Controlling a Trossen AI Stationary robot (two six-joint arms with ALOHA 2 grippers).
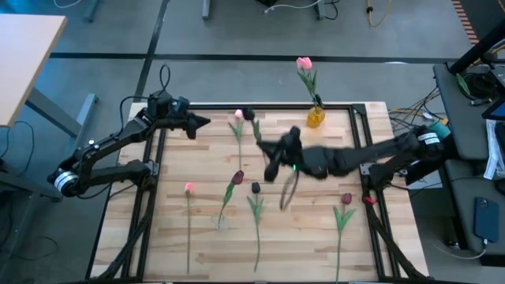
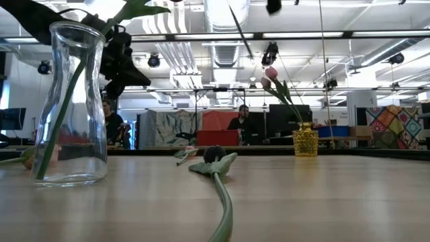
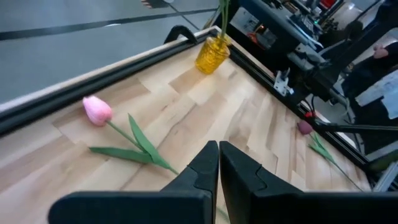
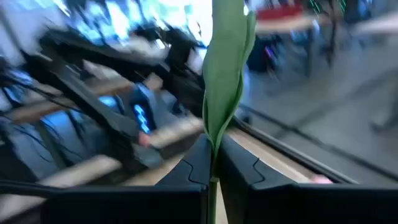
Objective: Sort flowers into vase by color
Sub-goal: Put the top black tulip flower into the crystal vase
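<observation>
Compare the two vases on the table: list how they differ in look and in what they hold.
The clear glass vase is tall, colourless and narrow at the neck; the yellow vase is short, squat and amber-tinted. The clear glass vase holds one green stem leaning inside it; the yellow vase holds a pink tulip. In the low view the clear glass vase stands near the camera, the yellow vase far back. Both stand upright.

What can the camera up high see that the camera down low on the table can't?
Only the high view shows both arms: the left tool waiting near the table's back left edge, the right tool over the middle, and the pink tulip lying at the left. Only the low view shows the clear glass vase plainly, plus people in the room behind. Both show the yellow vase holding a pink flower.
</observation>
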